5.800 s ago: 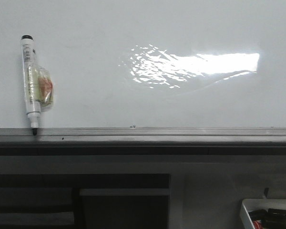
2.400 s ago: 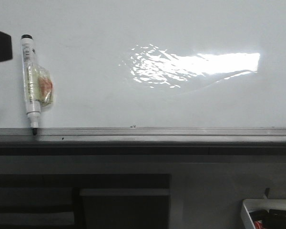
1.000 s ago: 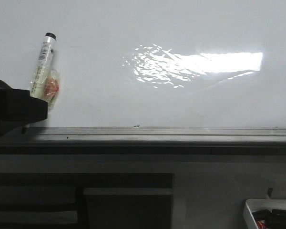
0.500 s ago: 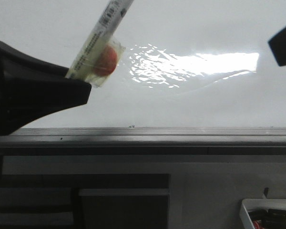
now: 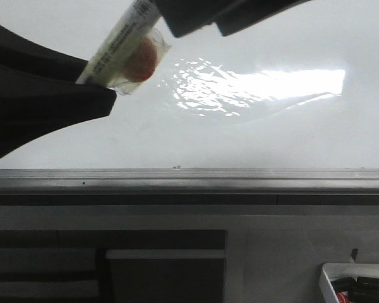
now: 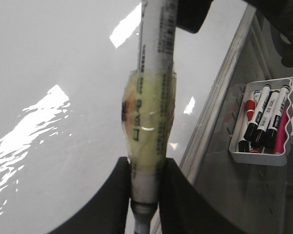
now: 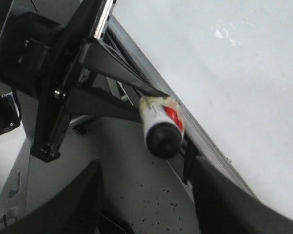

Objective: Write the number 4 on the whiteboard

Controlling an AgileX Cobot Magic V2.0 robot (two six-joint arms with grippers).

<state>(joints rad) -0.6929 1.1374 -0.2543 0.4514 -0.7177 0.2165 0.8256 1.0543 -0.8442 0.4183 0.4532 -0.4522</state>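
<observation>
My left gripper (image 6: 144, 195) clenches the marker (image 6: 151, 122) near its tip end, barrel slanting up across the whiteboard (image 5: 271, 139); my right gripper (image 7: 146, 195) stands spread wide about the marker's capped end, fingers (image 5: 196, 16) untouching; no number 4 shows on the board; grey ledge (image 5: 240, 180) runs below.

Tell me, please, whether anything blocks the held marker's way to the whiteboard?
Nothing visible does. The left gripper holds the marker before the bare whiteboard; the open right gripper faces the marker's capped end, not the board.
</observation>
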